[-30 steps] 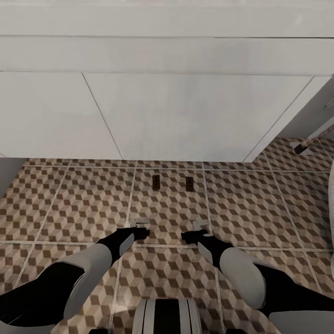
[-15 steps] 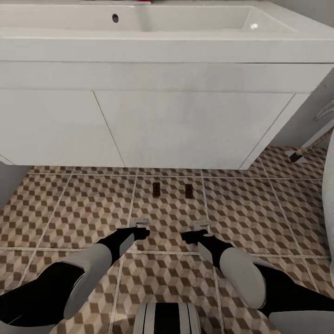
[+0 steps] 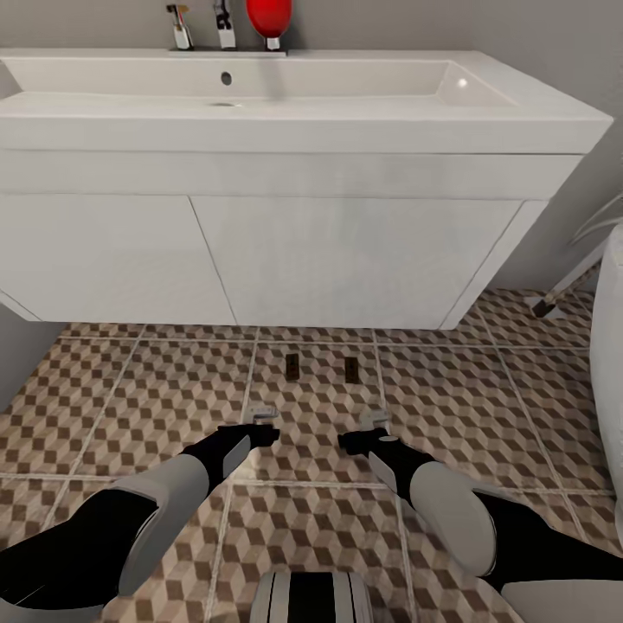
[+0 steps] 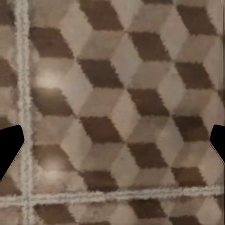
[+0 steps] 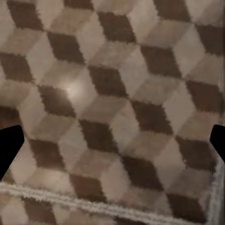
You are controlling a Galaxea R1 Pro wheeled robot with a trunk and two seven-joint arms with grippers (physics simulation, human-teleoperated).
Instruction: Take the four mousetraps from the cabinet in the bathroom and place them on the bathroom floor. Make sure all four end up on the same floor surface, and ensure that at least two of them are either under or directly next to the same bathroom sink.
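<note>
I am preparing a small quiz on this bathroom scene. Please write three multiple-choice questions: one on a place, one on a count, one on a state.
1. Where do the mousetraps lie?
A. in the basin
B. on the floor before the sink
C. on the arms

2. How many mousetraps lie there?
A. one
B. two
C. four

3. How are the claws?
A. both open and empty
B. both shut on traps
C. one open, one shut

Answers:
1 B: the left mousetrap and right mousetrap rest on the patterned floor just before the sink.
2 B: two small dark boards show.
3 A: the left claw and right claw have fingertips wide apart over bare tiles.
</note>
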